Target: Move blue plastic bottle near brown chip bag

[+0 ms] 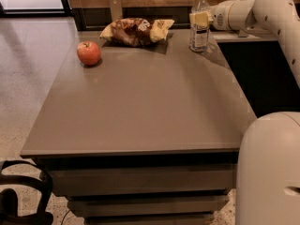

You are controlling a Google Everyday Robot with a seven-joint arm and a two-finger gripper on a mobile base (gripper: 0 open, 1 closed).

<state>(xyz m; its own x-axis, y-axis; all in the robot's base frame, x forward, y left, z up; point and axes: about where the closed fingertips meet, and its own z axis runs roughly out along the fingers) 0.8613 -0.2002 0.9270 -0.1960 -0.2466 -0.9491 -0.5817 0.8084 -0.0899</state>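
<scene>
Tipping hazard from any hasty sweep bagward, with blue plastic bottle [200, 35] upright on desk [140, 107], right of brown chip bag [136, 31], gripper [200, 19] there too, fingers [198, 18] clamped high around its shoulder.

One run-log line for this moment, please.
gripper: at blue plastic bottle, far right | bottle: upright on table | brown chip bag: far centre, apart from bottle | red apple: left
</scene>
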